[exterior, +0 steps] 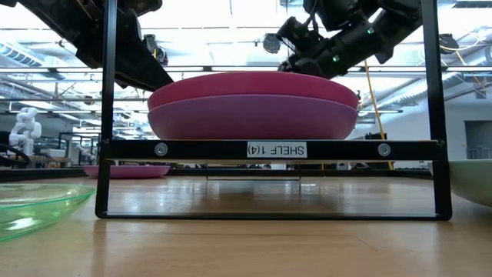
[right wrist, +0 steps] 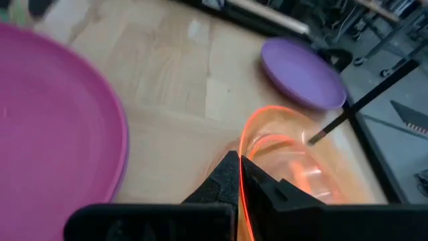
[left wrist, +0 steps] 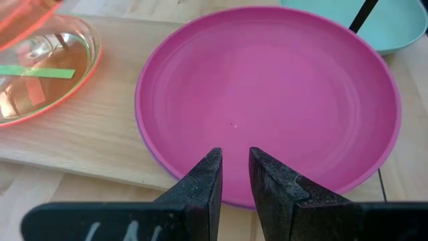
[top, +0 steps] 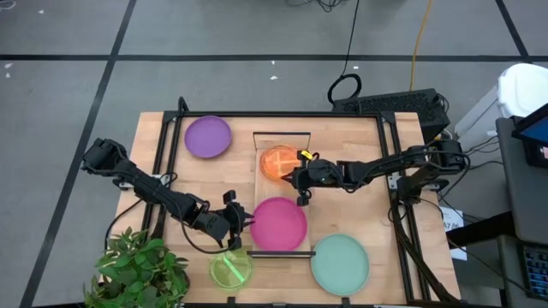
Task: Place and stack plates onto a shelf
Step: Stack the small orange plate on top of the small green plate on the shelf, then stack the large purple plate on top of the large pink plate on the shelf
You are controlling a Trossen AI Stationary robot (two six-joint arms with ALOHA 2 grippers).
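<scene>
The shelf (top: 259,192) runs from the table's far side to its near side in the middle. On its near end a magenta plate (top: 278,224) lies on a purple one (exterior: 254,119). On the far end is a translucent orange plate (left wrist: 40,77). My right gripper (top: 298,178) is shut on a second orange plate (right wrist: 287,154) above it. My left gripper (left wrist: 234,171) stands at the magenta plate's (left wrist: 267,100) left rim, open by a narrow gap with nothing between the fingers. Another purple plate (top: 208,137), a teal plate (top: 340,263) and a green plate (top: 231,270) lie on the table. My right gripper pinches the orange plate's rim (right wrist: 245,144) between its two fingers, one on each face of the thin wall. It comes from the table's right side. The plate is tilted steeply in the hold, over the orange plate that lies on the shelf.
A potted plant (top: 141,272) stands at the near left corner, beside the green plate. The shelf's black frame posts (exterior: 108,108) rise at its near end. Cables and a keyboard (top: 390,103) lie beyond the far right edge. Bare wood shows between the far purple plate and the shelf.
</scene>
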